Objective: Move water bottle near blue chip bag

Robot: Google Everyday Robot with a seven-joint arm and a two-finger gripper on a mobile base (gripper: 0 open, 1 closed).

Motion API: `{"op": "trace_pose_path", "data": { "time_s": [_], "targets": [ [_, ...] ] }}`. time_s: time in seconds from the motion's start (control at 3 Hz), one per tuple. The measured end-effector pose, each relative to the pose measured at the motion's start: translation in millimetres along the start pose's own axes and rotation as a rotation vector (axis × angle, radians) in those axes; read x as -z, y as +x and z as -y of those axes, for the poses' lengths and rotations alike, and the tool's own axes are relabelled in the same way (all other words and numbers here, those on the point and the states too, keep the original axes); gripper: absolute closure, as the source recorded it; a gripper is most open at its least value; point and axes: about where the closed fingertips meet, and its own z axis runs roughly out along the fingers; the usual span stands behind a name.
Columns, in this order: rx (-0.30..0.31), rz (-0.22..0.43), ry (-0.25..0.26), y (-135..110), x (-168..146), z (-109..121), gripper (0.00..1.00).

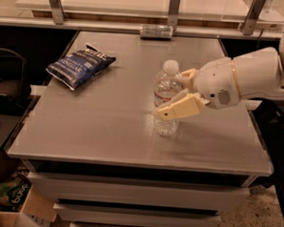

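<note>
The water bottle (pixel 165 87), clear with a white cap and a red-and-white label band, stands upright near the middle of the grey table (pixel 98 127). The blue chip bag (pixel 80 66) lies flat at the table's back left, well apart from the bottle. My gripper (pixel 170 95) reaches in from the right and is open. Its jaws straddle the bottle at label height: the near finger (pixel 180 108) crosses in front of the bottle and the far finger (pixel 186 78) sits by its right shoulder.
A silver can (pixel 156 31) lies on its side at the table's back edge under a rail. A dark chair (pixel 5 79) stands left of the table. A cardboard box with a green bag (pixel 6 194) sits on the floor at lower left.
</note>
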Motion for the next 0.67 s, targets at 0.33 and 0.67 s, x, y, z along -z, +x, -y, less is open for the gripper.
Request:
{"op": "trace_pose_path", "data": {
  "time_s": [0.33,0.67],
  "targets": [
    [0.0,0.021,-0.011,-1.2,-3.3,0.4,0.62],
    [0.001,0.032,-0.015,-3.0,-2.9,1.0,0.86]
  ]
}}
